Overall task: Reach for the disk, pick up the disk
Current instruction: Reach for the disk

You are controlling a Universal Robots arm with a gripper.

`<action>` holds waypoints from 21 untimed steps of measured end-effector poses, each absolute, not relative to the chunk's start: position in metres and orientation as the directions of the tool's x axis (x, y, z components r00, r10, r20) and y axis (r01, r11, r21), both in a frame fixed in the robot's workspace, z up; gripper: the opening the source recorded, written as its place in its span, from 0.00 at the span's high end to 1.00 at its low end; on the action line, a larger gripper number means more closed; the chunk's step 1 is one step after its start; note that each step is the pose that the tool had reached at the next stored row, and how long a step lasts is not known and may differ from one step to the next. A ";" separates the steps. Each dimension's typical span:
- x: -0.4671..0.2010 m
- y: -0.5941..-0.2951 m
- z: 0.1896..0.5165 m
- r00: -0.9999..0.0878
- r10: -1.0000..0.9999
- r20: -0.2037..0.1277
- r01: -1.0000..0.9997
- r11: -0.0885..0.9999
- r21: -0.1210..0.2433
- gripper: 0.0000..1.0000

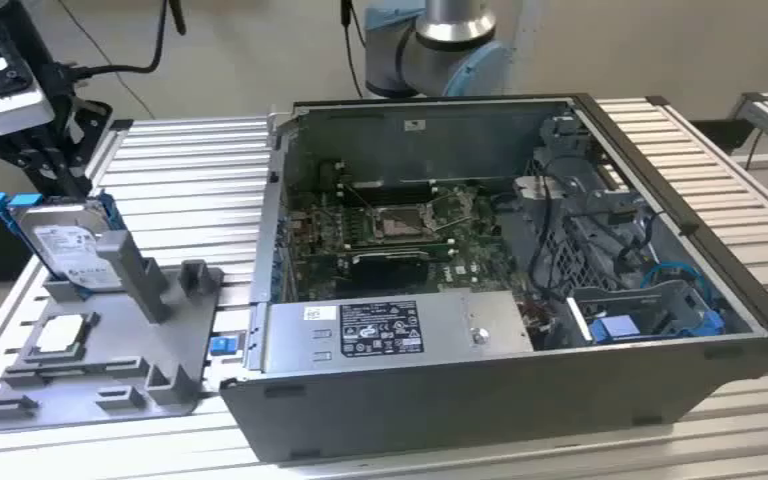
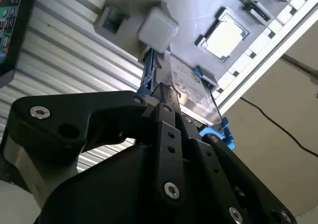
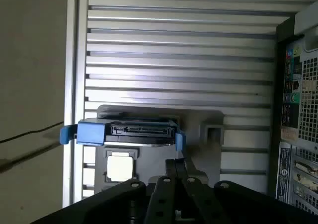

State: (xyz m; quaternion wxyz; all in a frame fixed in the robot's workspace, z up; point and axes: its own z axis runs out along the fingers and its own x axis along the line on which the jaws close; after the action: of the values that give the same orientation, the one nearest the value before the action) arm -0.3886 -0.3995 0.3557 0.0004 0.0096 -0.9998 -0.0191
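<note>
Exterior view: gripper hangs just above the disk, which stands on edge in a grey holder directly below it.

Second wrist view: jaws drawn together, nothing btwn; the disk's blue frame sits just beyond the tips.

First wrist view: connector edge faces the tips.

Prob. dense, stiff, slick metal w/ shock-sensitive insides. Best grip is across the flat faces.

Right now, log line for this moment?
phase: reach | gripper: over disk top edge, contact unclear | disk: upright in grey holder, not lifted

One disk, one chip, one holder – one computer case, one pincer
</note>
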 end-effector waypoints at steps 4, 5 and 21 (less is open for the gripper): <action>-0.389 -0.399 0.356 -1.000 -0.019 0.001 -0.019 0.999 0.038 1.00; -0.389 -0.399 0.356 -1.000 -0.019 0.001 -0.019 0.999 0.038 1.00; -0.406 -0.390 0.356 -1.000 -0.019 0.001 -0.019 0.999 0.038 1.00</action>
State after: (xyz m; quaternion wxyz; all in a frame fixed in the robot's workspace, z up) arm -0.4065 -0.3903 0.3556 0.0005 0.0096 -0.9998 -0.0191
